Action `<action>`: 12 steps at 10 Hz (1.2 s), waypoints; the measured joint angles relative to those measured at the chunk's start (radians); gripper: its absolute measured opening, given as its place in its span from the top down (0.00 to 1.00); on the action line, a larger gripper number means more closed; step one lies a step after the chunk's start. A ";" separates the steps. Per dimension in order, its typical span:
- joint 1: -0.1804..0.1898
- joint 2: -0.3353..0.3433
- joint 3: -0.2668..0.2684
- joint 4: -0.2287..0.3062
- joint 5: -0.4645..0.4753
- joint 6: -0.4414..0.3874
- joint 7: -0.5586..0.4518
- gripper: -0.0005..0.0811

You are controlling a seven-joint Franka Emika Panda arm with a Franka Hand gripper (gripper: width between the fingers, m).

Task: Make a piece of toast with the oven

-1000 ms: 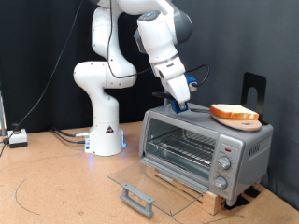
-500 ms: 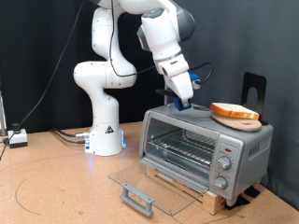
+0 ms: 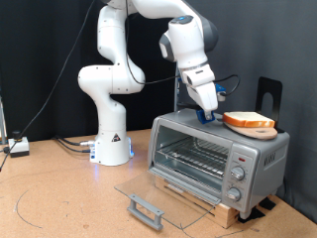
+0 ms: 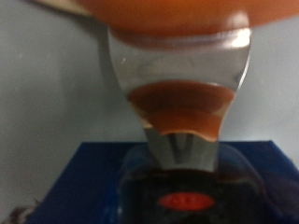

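Observation:
The oven [image 3: 260, 151] stands on the table at the exterior view's right. Its glass door [image 3: 163, 190] is dropped open and the wire rack [image 3: 193, 157] inside is bare. The piece of toast [image 3: 248, 118] lies on a round wooden plate [image 3: 256, 129] on the oven's top, at its right end. My gripper [image 3: 210, 115] hangs just above the oven top, close to the left of the plate and apart from it. The wrist view is blurred. It shows the grey oven top [image 4: 47, 84] and an orange-brown edge [image 4: 168, 14] close ahead of the fingers, either toast or plate.
The oven sits on a wooden board [image 3: 213, 206]. Its knobs [image 3: 236, 177] are on the right panel. A black stand [image 3: 269, 93] rises behind the plate. The arm's white base [image 3: 111, 139] stands to the left, with cables [image 3: 59, 144] on the table.
My gripper has moved along the oven top towards the exterior view's right, closer to the plate with the toast. The oven, door and plate have not moved.

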 joint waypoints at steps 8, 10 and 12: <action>0.004 0.044 -0.001 0.035 0.104 0.054 -0.061 0.48; 0.004 0.029 -0.037 0.037 0.123 0.028 -0.084 0.48; 0.003 0.018 -0.066 0.037 0.125 0.007 -0.095 0.48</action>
